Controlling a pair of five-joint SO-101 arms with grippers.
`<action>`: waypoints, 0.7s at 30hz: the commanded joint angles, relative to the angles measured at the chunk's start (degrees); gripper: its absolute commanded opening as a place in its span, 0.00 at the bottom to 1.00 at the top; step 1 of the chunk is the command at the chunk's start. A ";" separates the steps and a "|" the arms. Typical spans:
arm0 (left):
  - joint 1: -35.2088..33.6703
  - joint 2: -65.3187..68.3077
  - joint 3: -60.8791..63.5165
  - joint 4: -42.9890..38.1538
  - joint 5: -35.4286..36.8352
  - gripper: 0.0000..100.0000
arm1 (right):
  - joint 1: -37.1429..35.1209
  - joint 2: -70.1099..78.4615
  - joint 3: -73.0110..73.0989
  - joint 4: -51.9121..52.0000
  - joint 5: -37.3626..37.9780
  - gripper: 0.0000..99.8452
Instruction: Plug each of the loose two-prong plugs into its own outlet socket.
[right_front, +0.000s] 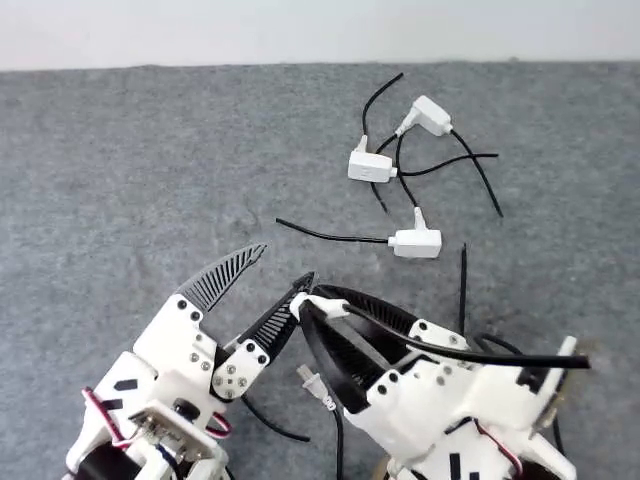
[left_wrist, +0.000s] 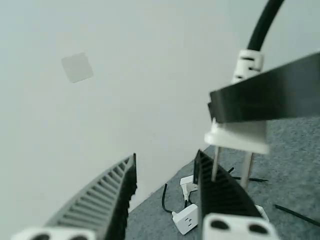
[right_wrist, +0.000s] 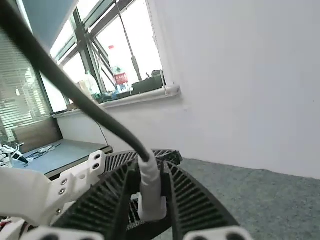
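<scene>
Fingers of the left arm (right_front: 225, 277) stand spread wide and empty at the near left of the grey surface (right_front: 120, 180) in the high view. The right arm's fingers (right_front: 335, 360) are closed on a white two-prong plug (right_front: 318, 303), its black cable (right_front: 480, 355) running off to the right. A second plug (right_front: 318, 388) lies loose between the arms, and the nearest socket (right_front: 415, 242) of three sits well apart, just right of centre. From the left wrist, the gripped plug (left_wrist: 235, 137) hangs in front of the right-hand finger, prongs down and off the surface, with sockets (left_wrist: 185, 221) beyond. From the right wrist, the right fingers (right_wrist: 195, 200) pinch the plug's neck (right_wrist: 150, 192). The carrying step appears to be in hand; next, the plug likely needs bringing to a socket, prongs lined up with its slots.
</scene>
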 joint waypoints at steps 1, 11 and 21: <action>-0.35 -0.70 -0.22 -1.41 -0.44 0.18 | -0.48 -0.31 -2.11 4.62 0.44 0.01; -6.33 -0.70 0.04 -1.41 -0.44 0.18 | -0.48 -0.31 -2.20 7.96 3.43 0.01; -7.21 -0.70 1.27 -1.41 -0.44 0.18 | -0.48 -0.31 -2.20 8.75 3.43 0.01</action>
